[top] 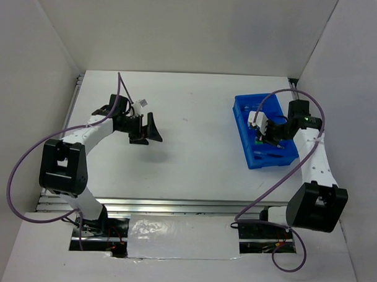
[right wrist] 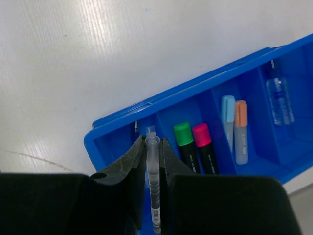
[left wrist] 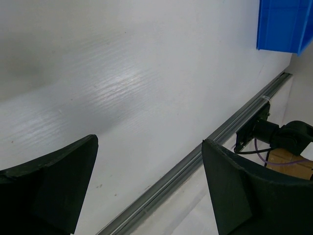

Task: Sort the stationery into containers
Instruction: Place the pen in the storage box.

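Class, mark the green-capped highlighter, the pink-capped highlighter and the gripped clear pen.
green-capped highlighter (right wrist: 189,150): right wrist view, body just below cap.
pink-capped highlighter (right wrist: 207,152): right wrist view, body just below cap.
clear pen (right wrist: 153,182): right wrist view, mid barrel.

The left pincer (top: 145,130) hung open above the white surface (top: 195,116) — well apart from the blue tray (top: 271,161). The right pincer (top: 263,134) was low over that tray, near its middle.
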